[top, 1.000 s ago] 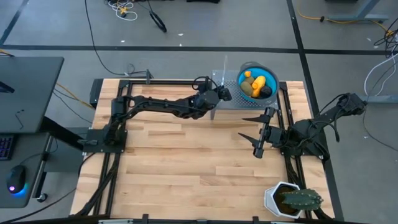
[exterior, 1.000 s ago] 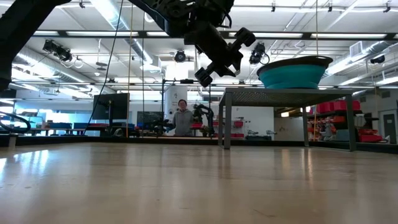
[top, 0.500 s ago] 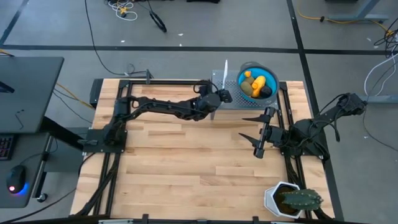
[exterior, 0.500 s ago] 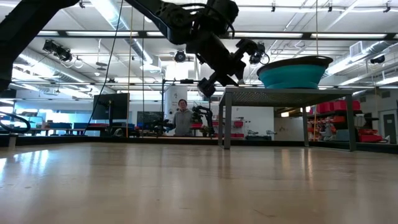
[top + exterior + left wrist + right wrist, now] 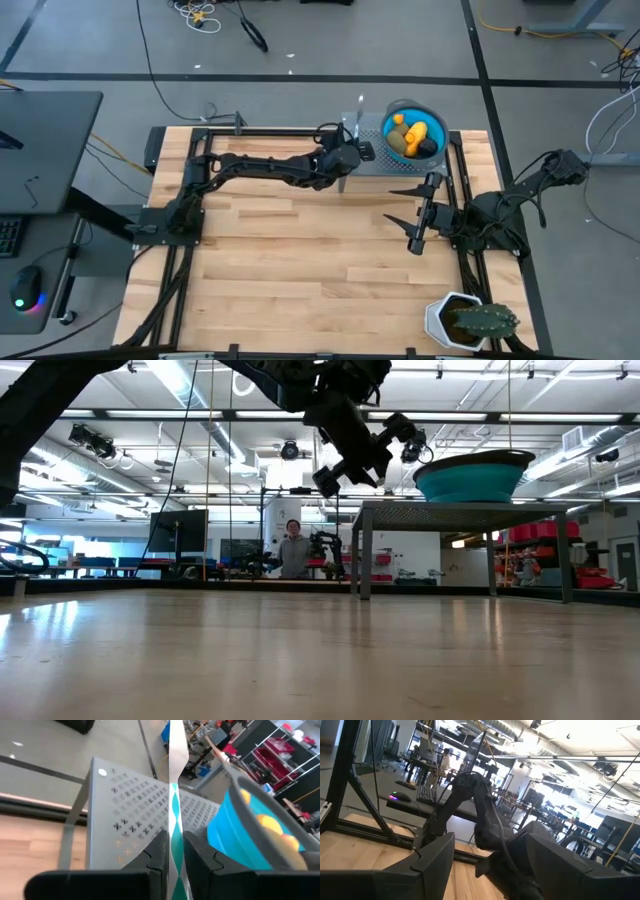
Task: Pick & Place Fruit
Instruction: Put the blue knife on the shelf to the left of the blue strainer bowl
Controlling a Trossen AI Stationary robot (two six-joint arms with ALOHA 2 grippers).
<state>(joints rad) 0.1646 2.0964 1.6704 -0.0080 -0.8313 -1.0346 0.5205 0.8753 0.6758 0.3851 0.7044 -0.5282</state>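
A round blue bowl (image 5: 443, 122) stands on a grey perforated stand (image 5: 377, 165) at the table's far right. The fruit (image 5: 412, 135) lies inside it: yellow, olive, near-black and orange pieces, also seen over the bowl's rim (image 5: 270, 822). My left gripper (image 5: 352, 150) hovers just left of the bowl, beside the stand, shut on a table knife with a teal-and-white handle (image 5: 176, 795). In the low view it (image 5: 360, 450) hangs at bowl height. My right gripper (image 5: 392, 204) waits open near the right edge, nothing between its fingers (image 5: 435, 855). My left gripper pinches the knife's lower part (image 5: 175, 837) between its two fingers (image 5: 159, 852). The fingers come nearly level from the table's left. The knife rises from them above the stand's top, lifted clear, its free end (image 5: 360, 102) up beside the bowl.
A cactus in a white pot (image 5: 470, 322) sits at the near right corner. Black frame rails (image 5: 185, 250) run along the table's left and right sides. The wooden top (image 5: 300, 260) lies bare in the middle. A person (image 5: 293, 550) stands far off in the room.
My left gripper, still shut on the knife, dipped a little beside the stand and came back up, tipping slightly. The knife's free end has swung with it and now stands more upright next to the bowl.
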